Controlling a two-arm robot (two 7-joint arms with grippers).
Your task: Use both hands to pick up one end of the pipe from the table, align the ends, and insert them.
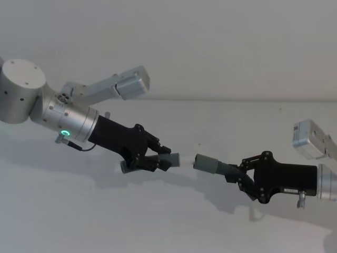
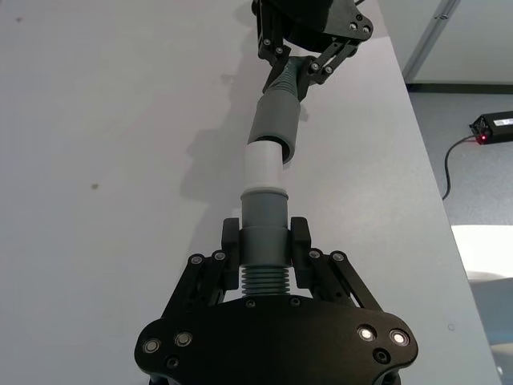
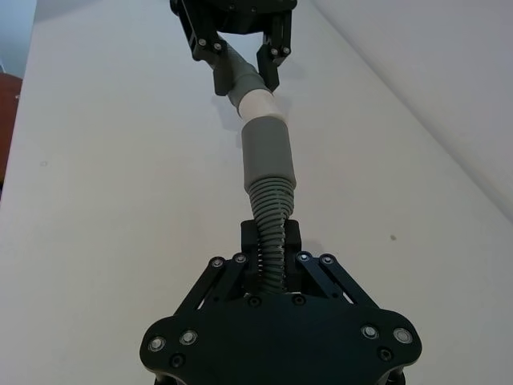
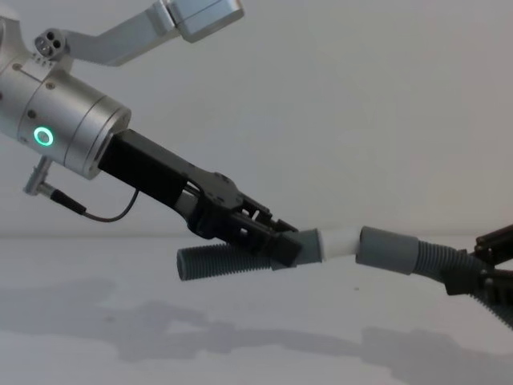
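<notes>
My left gripper [image 1: 158,161] is shut on the short pipe piece [image 4: 212,261], on its smooth cuff [image 2: 264,212]. The white tip [image 2: 264,164] points to the right. My right gripper [image 1: 235,173] is shut on the ribbed part of the longer piece [image 3: 272,241], behind its wider cuff [image 1: 206,163]. Both pieces hang above the table [image 1: 158,226], roughly in line. In the wrist views the white tip [image 3: 258,103] sits at the mouth of the wide cuff [image 3: 267,152], at a slight angle. The chest view shows the tip [image 4: 337,239] meeting the cuff [image 4: 389,249].
Shadows of both arms fall on the white table below. The table's edge [image 2: 437,184] runs close past the right gripper, and beyond it a small black box [image 2: 497,127] with a red light lies on the floor. A plain wall stands behind.
</notes>
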